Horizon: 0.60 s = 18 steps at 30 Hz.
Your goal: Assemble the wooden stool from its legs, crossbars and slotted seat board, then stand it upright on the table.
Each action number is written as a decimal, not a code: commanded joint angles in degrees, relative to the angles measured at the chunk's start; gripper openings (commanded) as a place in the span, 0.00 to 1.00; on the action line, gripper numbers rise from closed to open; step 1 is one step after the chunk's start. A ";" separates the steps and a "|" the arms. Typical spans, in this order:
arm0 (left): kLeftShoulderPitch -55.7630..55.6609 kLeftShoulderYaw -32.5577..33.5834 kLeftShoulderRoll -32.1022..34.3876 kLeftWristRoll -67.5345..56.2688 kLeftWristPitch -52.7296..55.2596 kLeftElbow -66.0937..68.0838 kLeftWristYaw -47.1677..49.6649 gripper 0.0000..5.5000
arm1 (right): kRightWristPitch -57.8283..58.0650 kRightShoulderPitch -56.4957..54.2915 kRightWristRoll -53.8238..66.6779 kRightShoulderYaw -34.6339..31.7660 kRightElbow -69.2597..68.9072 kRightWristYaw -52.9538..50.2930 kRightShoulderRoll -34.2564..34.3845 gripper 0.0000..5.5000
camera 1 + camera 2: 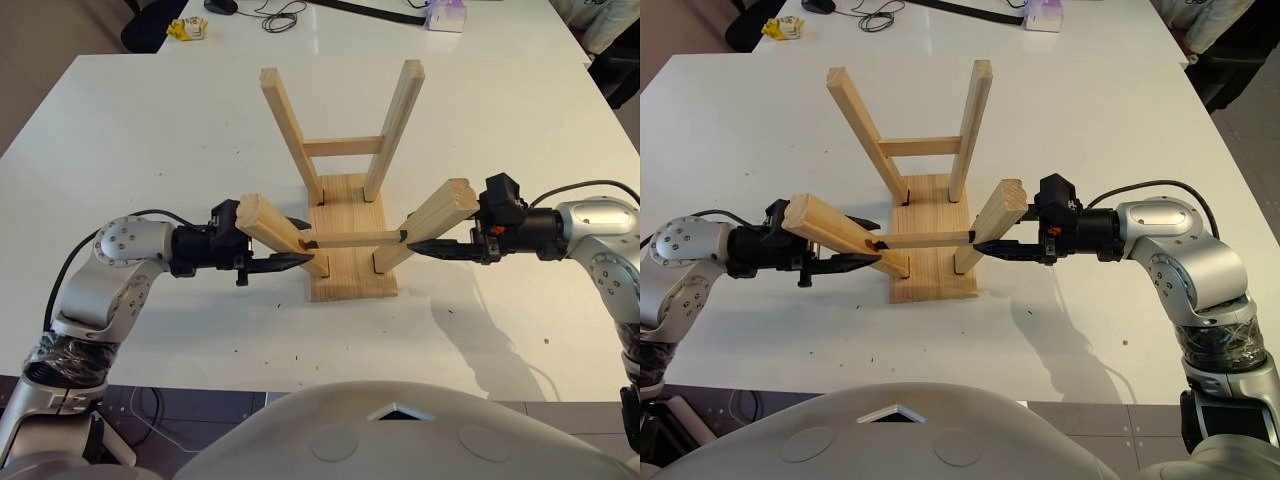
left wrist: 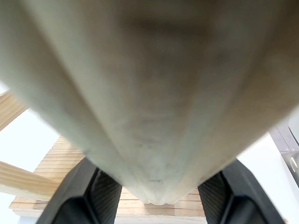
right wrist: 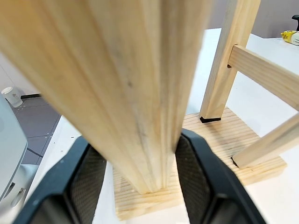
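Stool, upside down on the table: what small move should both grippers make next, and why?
Probably press both near legs straight down together. The left gripper is shut on the left near leg, the right gripper on the right near leg, and I cannot tell whether they sit fully in the seat board.

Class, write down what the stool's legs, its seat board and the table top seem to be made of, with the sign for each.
The legs look like pale unpainted softwood: lengthwise grain shows. The seat board seems the same bare wood, with fine parallel grooves. The table top is smooth matt white, probably laminate.
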 commanded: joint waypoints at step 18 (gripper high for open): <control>-1.35 -6.37 1.44 11.61 2.93 6.75 1.63 0.37 | -0.53 -0.77 -0.01 2.26 -0.75 0.04 2.24 0.39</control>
